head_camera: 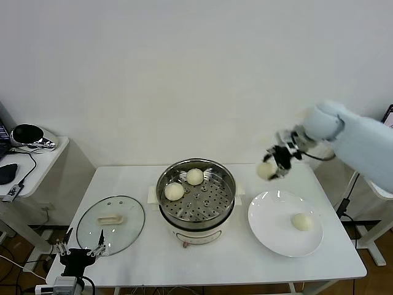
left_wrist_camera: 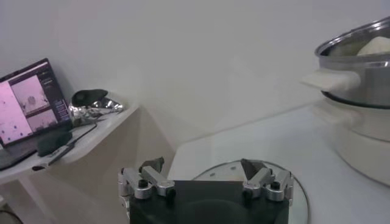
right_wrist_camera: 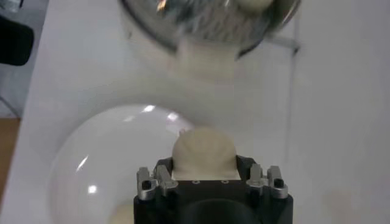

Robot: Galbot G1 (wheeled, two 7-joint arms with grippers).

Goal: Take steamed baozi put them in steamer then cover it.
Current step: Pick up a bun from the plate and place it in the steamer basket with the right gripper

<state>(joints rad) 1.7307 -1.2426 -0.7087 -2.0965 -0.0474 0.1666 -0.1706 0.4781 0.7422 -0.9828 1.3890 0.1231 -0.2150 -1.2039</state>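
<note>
White table (head_camera: 215, 258), right claw (head_camera: 271, 165) clasping a half-hidden baozi (head_camera: 266, 169), left claw (head_camera: 78, 251) wide.

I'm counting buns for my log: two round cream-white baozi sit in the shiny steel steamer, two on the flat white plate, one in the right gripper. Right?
Not quite. The head view shows one round cream-white baozi on the flat white plate, not two; the rest stands.

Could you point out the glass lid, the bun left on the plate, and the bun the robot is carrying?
glass lid (head_camera: 110, 224), head view, pane near handle.
bun on plate (head_camera: 302, 222), head view, top.
carried bun (right_wrist_camera: 203, 152), right wrist view, its front.
</note>
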